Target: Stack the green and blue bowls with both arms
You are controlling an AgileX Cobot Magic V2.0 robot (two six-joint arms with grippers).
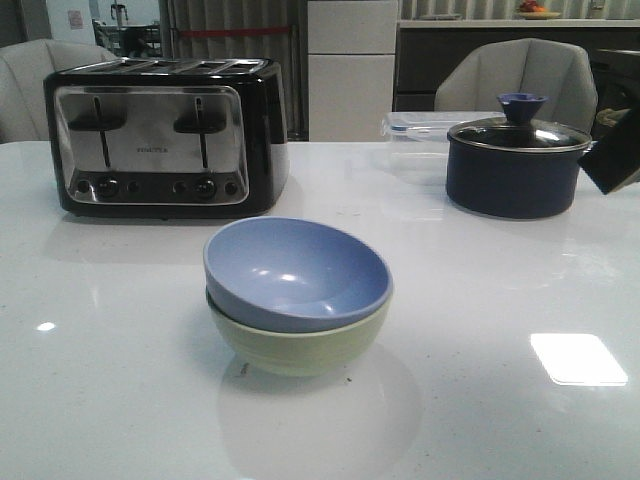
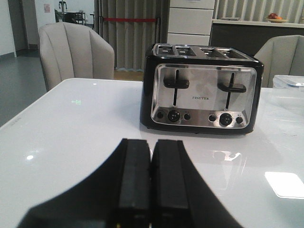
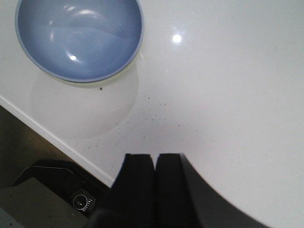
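Bowls: you see the blue bowl (image 1: 297, 272) nested in the green bowl (image 1: 300, 345), centre of the front frame on the white table (image 1: 500, 290) | Left gripper (image 2: 151, 183): pressed together, empty, facing the toaster (image 2: 202, 88) | Right gripper (image 3: 154, 183): pressed together, empty, apart from the bowls | Background: navy pot (image 1: 515, 160) upper right
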